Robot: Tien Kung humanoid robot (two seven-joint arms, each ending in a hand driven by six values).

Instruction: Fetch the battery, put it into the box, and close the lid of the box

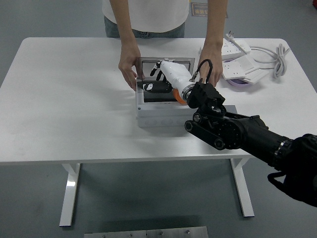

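Note:
A grey box [161,117] stands mid-table with its metal lid [181,63] raised at the far side. An orange battery is in my right hand. My right hand [158,71], white-backed with dark fingers [156,75], reaches over the box from the right. The fingers are spread against the lid's lower left part and hold the battery. The battery shows under the palm. A person's hand [128,69] holds the lid's left edge. The person's other hand [210,63] is off the lid, to the right of it.
White power strips [228,48] and a coiled white cable [277,57] lie at the back right, by a purple disc [239,84]. The person stands at the far edge. My black forearm [233,131] crosses the table's front right.

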